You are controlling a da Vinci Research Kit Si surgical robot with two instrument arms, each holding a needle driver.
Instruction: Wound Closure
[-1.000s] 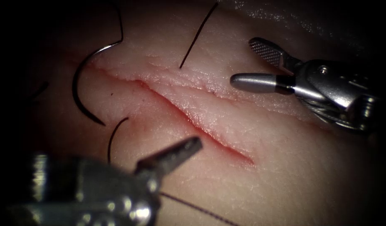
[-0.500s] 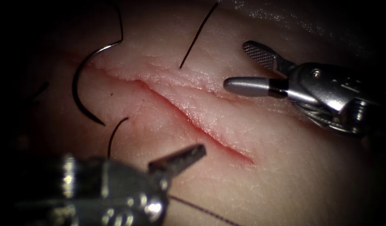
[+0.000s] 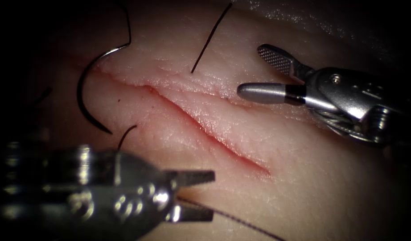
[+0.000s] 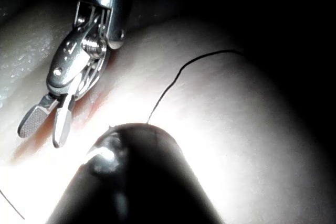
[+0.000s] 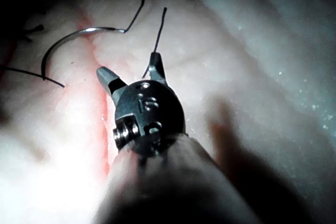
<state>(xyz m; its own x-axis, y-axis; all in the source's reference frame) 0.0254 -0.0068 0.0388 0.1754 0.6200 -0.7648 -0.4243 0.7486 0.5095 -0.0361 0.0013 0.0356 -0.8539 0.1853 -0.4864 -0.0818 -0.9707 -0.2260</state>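
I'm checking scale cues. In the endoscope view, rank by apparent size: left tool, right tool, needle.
1. Left tool, though it looks nearest the camera.
2. Right tool.
3. Needle, lying free on the tissue.
Neither tool holds anything.

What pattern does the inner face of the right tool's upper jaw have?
A fine cross-hatched grid on the silver right tool, best seen in the endoscope view.

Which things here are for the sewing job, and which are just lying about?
For the job:
- needle, lying free on the tissue, at the cut's left end
- thread
- left tool, open, holding nothing
- right tool, open, holding nothing

Lying about:
- cut thread ends
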